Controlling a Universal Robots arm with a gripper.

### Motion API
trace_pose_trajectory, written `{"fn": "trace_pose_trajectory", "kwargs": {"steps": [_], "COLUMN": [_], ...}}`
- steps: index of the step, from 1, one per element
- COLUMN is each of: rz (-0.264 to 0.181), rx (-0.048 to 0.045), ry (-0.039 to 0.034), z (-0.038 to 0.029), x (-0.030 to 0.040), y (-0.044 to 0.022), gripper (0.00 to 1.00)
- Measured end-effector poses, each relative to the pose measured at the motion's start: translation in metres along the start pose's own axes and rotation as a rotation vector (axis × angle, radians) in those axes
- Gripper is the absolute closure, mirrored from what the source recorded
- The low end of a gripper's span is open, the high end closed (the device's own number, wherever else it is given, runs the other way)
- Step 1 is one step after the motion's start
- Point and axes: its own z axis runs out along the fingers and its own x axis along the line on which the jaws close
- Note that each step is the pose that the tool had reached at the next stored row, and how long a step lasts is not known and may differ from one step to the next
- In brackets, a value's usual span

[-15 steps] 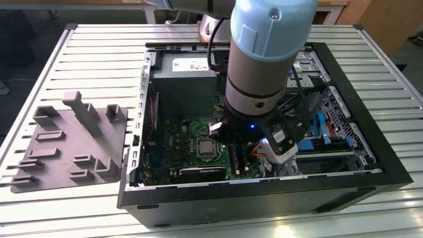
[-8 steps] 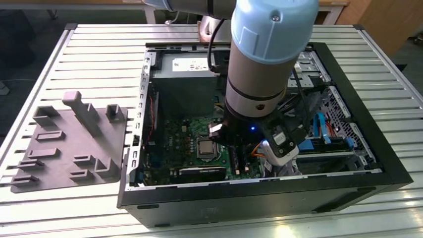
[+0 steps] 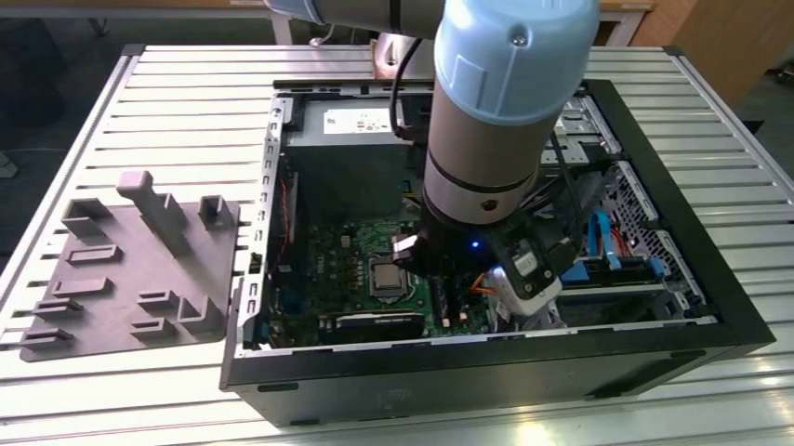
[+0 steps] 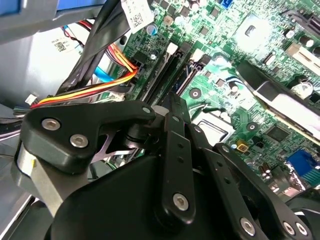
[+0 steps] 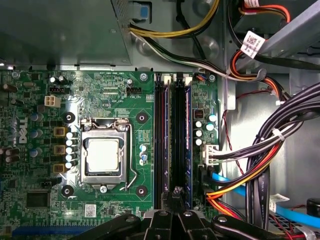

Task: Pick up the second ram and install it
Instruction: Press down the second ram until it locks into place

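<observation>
My gripper (image 5: 174, 194) hangs low inside the open computer case (image 3: 496, 367), its two fingertips pressed together right over the near end of the long black memory slots (image 5: 172, 135) of the green motherboard (image 5: 100, 95). The same slots (image 4: 167, 70) run away from the fingertips (image 4: 176, 102) in the second wrist view. The second ram is hidden: I cannot tell a stick apart from the dark slots, and no green board shows between the fingers. In the exterior view the arm's wrist (image 3: 490, 186) covers that spot.
The processor socket (image 5: 102, 155) lies beside the slots. Bundles of black, orange and yellow cables (image 5: 260, 165) crowd their other side. A grey moulded holder tray (image 3: 125, 269) lies on the slatted table at the exterior view's left.
</observation>
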Motion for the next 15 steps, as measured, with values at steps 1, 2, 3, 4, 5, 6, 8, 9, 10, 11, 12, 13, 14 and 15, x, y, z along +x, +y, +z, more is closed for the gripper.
{"fn": "trace_pose_trajectory", "kwargs": {"steps": [1,2,3,4,5,6,8,9,10,11,12,13,14,15], "rz": [0.000,0.000,0.000,0.000,0.000,0.000,0.000,0.000,0.000,0.000,0.000,0.000,0.000,0.000], "rx": [0.0001,0.0001,0.0001,0.0001,0.0000,0.0000,0.0000,0.0000,0.0001,0.0000,0.0000,0.0000,-0.0002,-0.0003], "ry": [0.0000,0.0000,0.0000,0.0000,0.0000,0.0000,0.0000,0.0000,0.0000,0.0000,0.0000,0.0000,0.0000,-0.0001], "z": [0.0000,0.0001,0.0001,0.0002,0.0003,0.0004,0.0005,0.0005,0.0004,0.0005,0.0005,0.0005,0.0010,0.0016], "x": [0.0000,0.0000,0.0000,0.0000,0.0000,0.0000,0.0000,0.0000,0.0000,0.0000,0.0000,0.0000,0.0000,0.0000], "y": [-0.0007,-0.0013,-0.0020,-0.0027,-0.0033,-0.0040,-0.0045,-0.0045,-0.0046,-0.0046,-0.0046,-0.0047,-0.0047,-0.0047], "gripper": [0.89,0.89,0.89,0.89,0.89,0.89,0.89,0.89,0.89,0.89,0.89,0.89,0.89,0.89]}}
